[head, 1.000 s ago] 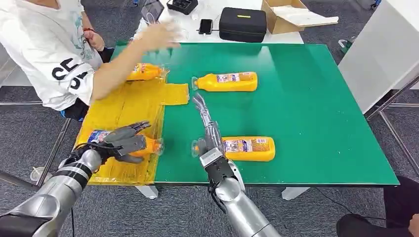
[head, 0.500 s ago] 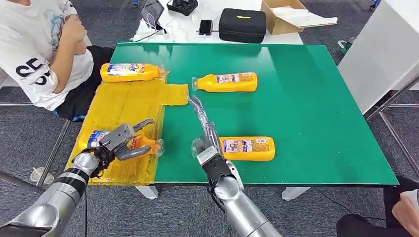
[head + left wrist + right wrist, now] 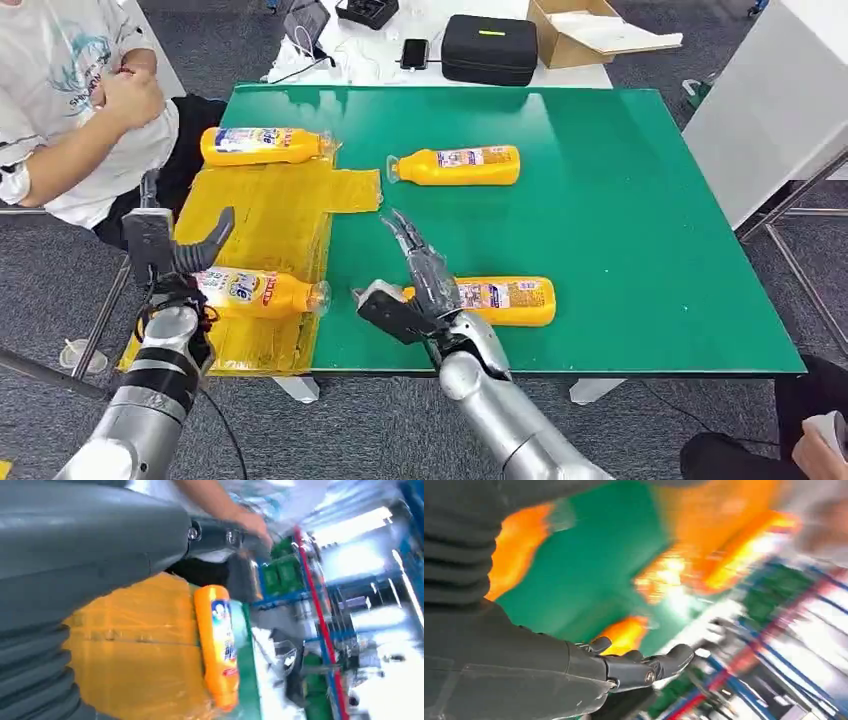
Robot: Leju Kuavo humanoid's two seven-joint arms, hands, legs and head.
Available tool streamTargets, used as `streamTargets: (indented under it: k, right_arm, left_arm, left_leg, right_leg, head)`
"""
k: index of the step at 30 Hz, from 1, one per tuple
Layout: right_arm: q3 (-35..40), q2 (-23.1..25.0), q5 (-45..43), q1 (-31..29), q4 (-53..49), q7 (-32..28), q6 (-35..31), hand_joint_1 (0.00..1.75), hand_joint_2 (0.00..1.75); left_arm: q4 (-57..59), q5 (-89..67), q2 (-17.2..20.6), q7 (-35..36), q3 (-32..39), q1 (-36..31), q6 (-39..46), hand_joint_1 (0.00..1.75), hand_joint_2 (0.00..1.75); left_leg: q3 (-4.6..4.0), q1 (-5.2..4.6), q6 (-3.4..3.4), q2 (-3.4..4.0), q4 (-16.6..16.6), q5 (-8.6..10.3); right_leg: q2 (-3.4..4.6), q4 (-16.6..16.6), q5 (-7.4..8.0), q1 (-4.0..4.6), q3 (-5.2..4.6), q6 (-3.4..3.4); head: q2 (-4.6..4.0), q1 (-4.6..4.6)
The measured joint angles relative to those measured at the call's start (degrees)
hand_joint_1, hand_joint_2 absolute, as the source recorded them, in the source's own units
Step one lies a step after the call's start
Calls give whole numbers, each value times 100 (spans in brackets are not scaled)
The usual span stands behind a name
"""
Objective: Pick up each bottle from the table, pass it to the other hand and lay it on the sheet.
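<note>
Several orange bottles lie flat. One bottle [image 3: 255, 292] rests on the yellow sheet [image 3: 260, 215] near its front edge, cap toward the green table. My left hand [image 3: 172, 250] is just left of that bottle, apart from it, fingers spread and holding nothing. A second bottle [image 3: 262, 145] lies at the sheet's far edge; the left wrist view shows a bottle [image 3: 220, 645] on the sheet [image 3: 135, 650]. A third bottle [image 3: 458, 165] and a fourth bottle [image 3: 500, 300] lie on the green table [image 3: 620, 200]. My right hand [image 3: 415, 288] hovers at the fourth bottle's cap end, empty with fingers [image 3: 644, 671] extended.
A person [image 3: 70, 110] sits at the table's left far corner, arms drawn in. Behind the table stand a black case [image 3: 490, 48], a cardboard box [image 3: 590, 30] and a phone [image 3: 416, 52]. A white cabinet [image 3: 780, 100] flanks the right side.
My left hand has let go of the near bottle on the sheet and drawn back to the left. My right hand has turned, thumb swung out. The person's arm has withdrawn from the table.
</note>
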Motion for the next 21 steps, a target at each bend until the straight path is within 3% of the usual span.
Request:
streamTargets:
  k: [11,21]
  right_arm:
    - [-26,-877,283,-536,772,573,1384,0,175]
    - [153,-1159,269,-698,886,543,1845,0,175]
  left_arm:
    - [-344,-284,-24,0,688,388,-214,0,175]
    - [43,-529,11,0,685,376,-92,0,175]
  left_leg:
    - [-9,-3,2,-17,1,1]
    - [-10,-1,2,-7,1,1]
  right_leg:
    - [-3,-1,0,-5,-3,2]
    - [-2,-1,0,-3,-7,1]
  head:
    - [0,0]
    - [0,-2]
